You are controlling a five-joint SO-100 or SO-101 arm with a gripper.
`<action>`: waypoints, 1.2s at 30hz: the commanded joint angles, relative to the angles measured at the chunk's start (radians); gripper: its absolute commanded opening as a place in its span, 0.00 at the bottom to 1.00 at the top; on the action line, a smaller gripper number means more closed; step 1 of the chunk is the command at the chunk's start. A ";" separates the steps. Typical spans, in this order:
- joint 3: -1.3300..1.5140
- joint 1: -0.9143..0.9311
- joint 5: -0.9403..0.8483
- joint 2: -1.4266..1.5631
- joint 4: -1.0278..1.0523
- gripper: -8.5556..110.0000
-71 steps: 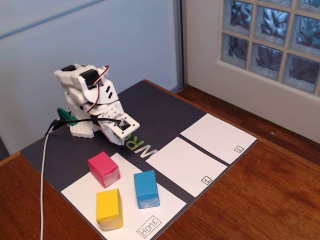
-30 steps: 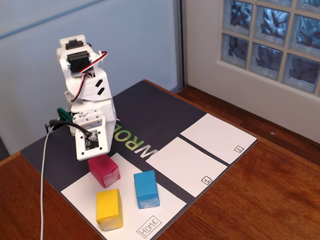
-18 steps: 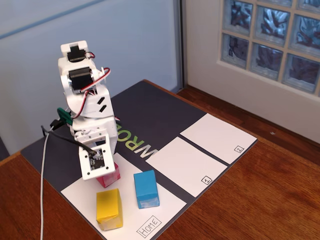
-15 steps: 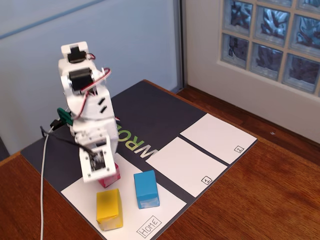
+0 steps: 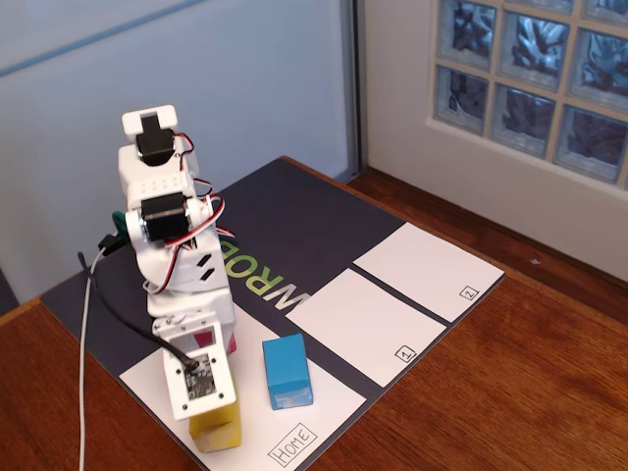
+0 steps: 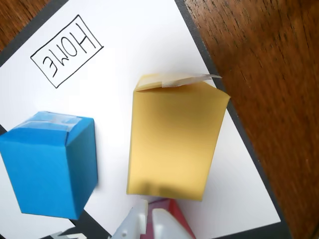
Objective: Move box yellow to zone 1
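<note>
Fixed and wrist views of one moment. A wooden table (image 5: 520,373) carries a dark mat (image 5: 304,211) with green lettering, partly hidden by the arm. On the mat lie three white sheets: the large Home sheet (image 5: 324,407) at the near left of the fixed view, zone 1 (image 5: 358,324) to its right with a boxed "1" in its near corner, and the sheet marked "2" (image 5: 427,270) farther right; narrow strips of dark mat separate them. The white arm (image 5: 167,226), with black servos and red wiring, stands at the far left of the mat and bends down over the Home sheet, its camera plate facing the fixed view. The yellow box (image 6: 174,137) lies on the Home sheet near that sheet's near-left edge, well apart from zone 1; in the fixed view only its lower part (image 5: 218,432) shows below the camera plate. Its paler taped end points toward the "HOME" label (image 6: 66,51) side in the wrist view. The blue box (image 5: 287,370) lies just beside it on the same sheet, not touching. The pink box (image 5: 230,342) shows only as a sliver behind the arm. The gripper (image 6: 149,224) appears as white finger tips at the wrist view's lower edge, close to the yellow box's near end, with pink behind them; the jaws are shut on nothing.
</note>
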 commanded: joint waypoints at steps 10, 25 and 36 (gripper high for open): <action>-0.091 -0.008 0.017 -0.015 0.011 0.31; -0.075 -0.038 0.064 -0.021 -0.026 0.39; -0.074 -0.064 0.115 -0.098 -0.094 0.39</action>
